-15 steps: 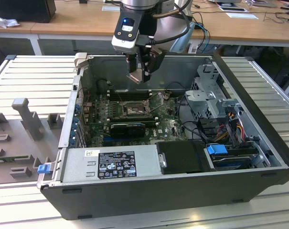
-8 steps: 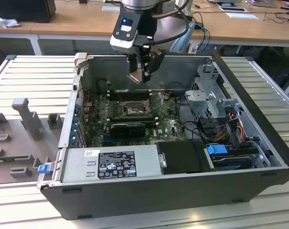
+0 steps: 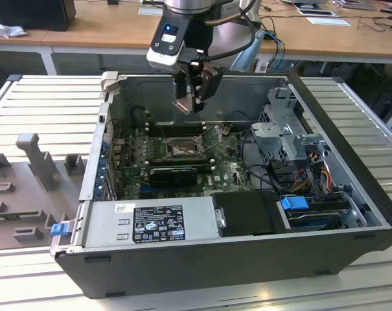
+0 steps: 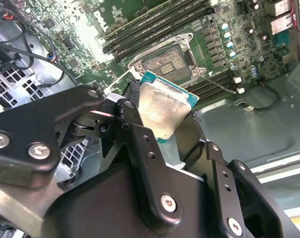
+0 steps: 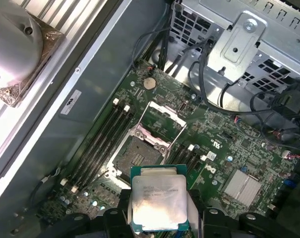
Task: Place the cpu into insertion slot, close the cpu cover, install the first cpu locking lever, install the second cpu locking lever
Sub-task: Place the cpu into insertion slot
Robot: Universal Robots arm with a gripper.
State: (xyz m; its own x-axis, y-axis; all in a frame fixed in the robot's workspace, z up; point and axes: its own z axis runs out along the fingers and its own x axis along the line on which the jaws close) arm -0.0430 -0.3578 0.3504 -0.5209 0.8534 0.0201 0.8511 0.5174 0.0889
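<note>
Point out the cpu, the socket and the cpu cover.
cpu [image 5: 158, 203]: first wrist view, middle of its pale face.
socket [image 5: 136, 157]: first wrist view, its grey contact field.
cpu cover [image 5: 168, 110]: first wrist view, rim of the open frame.

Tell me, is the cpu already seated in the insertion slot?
No, the first wrist view shows the cpu clamped in the gripper, apart from the empty insertion slot.

Exterior view: high, mid-range, looking down into open case [image 3: 202, 259], arm [image 3: 189, 8] at 12 o'clock. Both wrist views: close, behind pincer [image 4: 164, 106] [image 5: 158, 208], facing down; all share insertion slot [image 3: 183, 148] [image 4: 167, 59] [image 5: 137, 156].
</note>
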